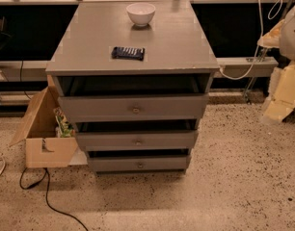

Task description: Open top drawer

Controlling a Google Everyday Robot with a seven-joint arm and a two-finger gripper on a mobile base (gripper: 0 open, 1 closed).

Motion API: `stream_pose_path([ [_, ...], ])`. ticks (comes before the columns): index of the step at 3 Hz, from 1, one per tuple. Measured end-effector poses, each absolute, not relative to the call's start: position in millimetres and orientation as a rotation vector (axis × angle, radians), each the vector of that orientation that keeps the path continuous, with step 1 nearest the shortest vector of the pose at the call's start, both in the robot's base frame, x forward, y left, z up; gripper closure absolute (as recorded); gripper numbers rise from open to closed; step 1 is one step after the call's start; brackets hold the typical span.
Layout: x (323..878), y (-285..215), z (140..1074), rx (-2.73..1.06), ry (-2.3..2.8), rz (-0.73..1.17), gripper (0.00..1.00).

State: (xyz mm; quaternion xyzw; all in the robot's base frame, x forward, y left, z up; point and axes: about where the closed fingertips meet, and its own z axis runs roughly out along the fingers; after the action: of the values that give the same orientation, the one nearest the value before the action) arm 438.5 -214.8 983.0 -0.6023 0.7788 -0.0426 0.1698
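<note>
- The gripper (282,93) is being cut off by the right edge, well apart from the cabinet (179,40); whether it is apart or together cannot be told.
- Only a pale part of the arm (293,30) is being shown above it.
- The top drawer (99,108) is being seen just under the cabinet's top, its inside being hidden in shadow.

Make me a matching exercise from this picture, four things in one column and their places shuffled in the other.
1 white bowl
2 dark packet
3 cardboard box
4 top drawer

A floor, left of the cabinet
B cabinet top, near front
C cabinet top, near back
D directly under the cabinet top

Pairs: 1-C, 2-B, 3-A, 4-D. The gripper is only partly in view.
</note>
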Motion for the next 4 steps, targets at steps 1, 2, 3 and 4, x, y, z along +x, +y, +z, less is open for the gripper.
stream_pose_path([
  [1,438,-215,983,-1.711,2.213,-0.121,0.0],
  [2,441,-214,973,-1.695,2.201,-0.068,0.0],
  [3,450,-196,922,-1.686,2.151,0.103,0.0],
  [4,467,-162,857,-1.667,2.088,0.261,0.0],
])
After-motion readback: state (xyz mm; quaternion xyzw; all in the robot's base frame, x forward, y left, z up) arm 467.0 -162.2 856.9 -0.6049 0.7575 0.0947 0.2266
